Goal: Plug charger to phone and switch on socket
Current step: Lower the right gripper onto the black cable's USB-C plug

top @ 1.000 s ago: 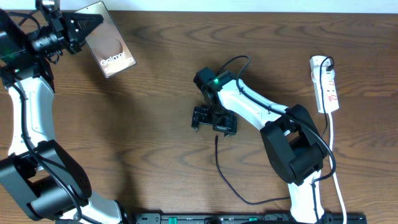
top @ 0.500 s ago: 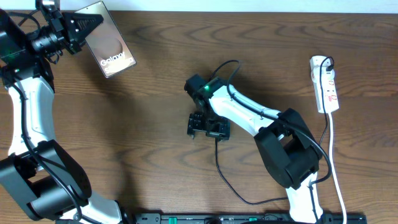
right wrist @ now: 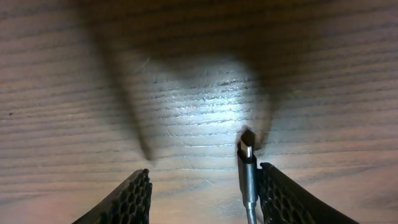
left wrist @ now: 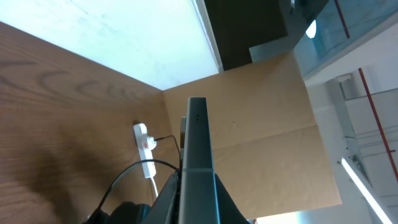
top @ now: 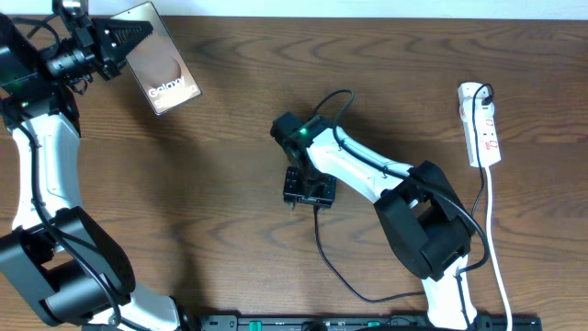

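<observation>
Overhead, change: the right jaws have slid a little further from the socket (top: 481, 124) over the last second and drawn in from wide to roughly half open. They now sit low over the free tip of the charger (top: 317, 213).
Overhead, unchanged: the left jaws are clamped on a corner of the phone (top: 161, 57), at the end of the bench (top: 230, 138) far from the socket, same pose as before.
Overhead, meaning: my reading is a pick-up of the plug tip under way, not finished. Plugging in and the switch are both still to do.
Overhead, count: one phone, one charger, one socket, two arms.
Left wrist, jaws: shut on the phone (left wrist: 198, 155), seen edge-on and raised off the bench.
Left wrist, socket: one (left wrist: 144, 146), small, well beyond the phone (its switches too small to read).
Right wrist, jaws: part open, nothing gripped yet.
Right wrist, charger: the tip (right wrist: 247, 152) lies flat on the bench (right wrist: 186, 62) between the pads (right wrist: 134, 199), just beside one and well apart from the other.
Right wrist, meaning: off-centre; closing will likely nudge the tip sideways before it seats.
Right wrist, count: one plug tip, two pads; socket out of view.
</observation>
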Controlling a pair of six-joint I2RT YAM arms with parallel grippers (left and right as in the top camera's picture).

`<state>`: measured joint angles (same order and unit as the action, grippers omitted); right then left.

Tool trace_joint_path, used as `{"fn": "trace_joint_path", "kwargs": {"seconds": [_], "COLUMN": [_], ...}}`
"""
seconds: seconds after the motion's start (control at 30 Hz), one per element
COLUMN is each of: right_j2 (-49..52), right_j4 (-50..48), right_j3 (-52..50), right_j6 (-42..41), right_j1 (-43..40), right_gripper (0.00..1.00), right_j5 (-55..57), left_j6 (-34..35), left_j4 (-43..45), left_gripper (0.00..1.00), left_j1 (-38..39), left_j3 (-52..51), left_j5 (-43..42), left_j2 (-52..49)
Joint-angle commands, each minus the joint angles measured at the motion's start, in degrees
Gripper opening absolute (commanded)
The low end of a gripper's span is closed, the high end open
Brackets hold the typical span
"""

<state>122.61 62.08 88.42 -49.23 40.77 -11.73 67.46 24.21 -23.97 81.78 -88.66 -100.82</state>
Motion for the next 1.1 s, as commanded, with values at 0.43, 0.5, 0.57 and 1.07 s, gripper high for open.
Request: {"fn": "trace_joint_path", "kwargs": {"seconds": [0.43, 0.5, 0.57, 1.07], "right_j2": [0.02, 0.02, 0.02, 0.02], "right_j4": [0.52, 0.48, 0.20, -0.81], "right_j3": [-0.72, -1.31, -2.03, -3.54], "right_j6": [-1.01, -1.46, -1.53, -1.49], "right_j1": [3.08, 3.21, 3.19, 3.50], "right_gripper": [0.57, 0.57, 0.57, 0.47], "right_j5": [1.60, 2.01, 1.97, 1.97], "left_j6": [-0.39, -0.39, -0.39, -1.03], "left_j4": [0.35, 0.35, 0.35, 0.35], "left_gripper": [0.07, 0.07, 0.07, 0.08], "left_j1": [-0.24, -0.24, -0.24, -0.24], "left_j3": [0.94, 0.94, 0.94, 0.94], "left_j5": [-1.38, -1.38, -1.38, -1.38], "left_j2": [1.36, 1.36, 1.36, 1.36]}}
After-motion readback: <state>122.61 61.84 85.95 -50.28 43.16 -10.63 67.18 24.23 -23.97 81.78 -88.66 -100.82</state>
